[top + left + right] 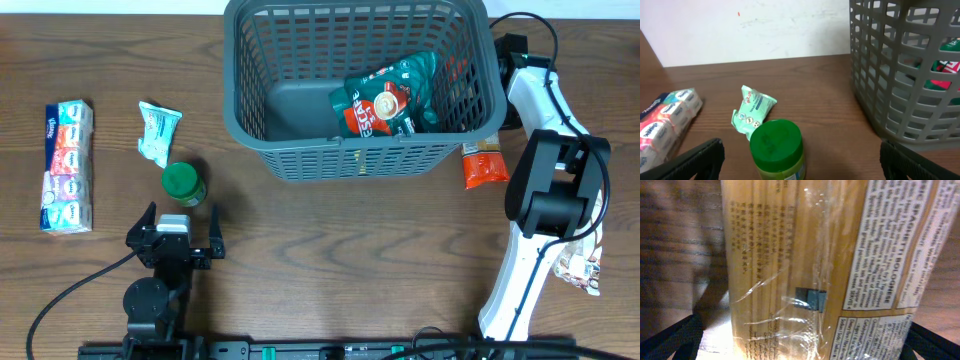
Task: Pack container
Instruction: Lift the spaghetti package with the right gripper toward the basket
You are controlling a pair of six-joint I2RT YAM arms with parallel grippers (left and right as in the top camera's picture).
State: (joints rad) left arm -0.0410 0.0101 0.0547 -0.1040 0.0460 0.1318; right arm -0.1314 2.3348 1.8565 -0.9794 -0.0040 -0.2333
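The right gripper [802,342] is wide open, with its dark fingertips [670,337] on both sides of a spaghetti packet [805,255]. The packet lies on the wooden table [670,240], just beside the right wall of the container [300,160]. It is clear, crinkled film over yellow strands, and its white label reads "SPAGHETTI BOLOGNESE". The container is a grey plastic basket with lattice sides, and it holds a glossy green and red bag [390,95]. The left gripper [802,160] is open too, well apart from the container at its front left. Just before this gripper stands a jar [776,145] with a round green lid, then a pale green soft pack [752,112]. Farthest from the container is a long tissue pack [667,120].
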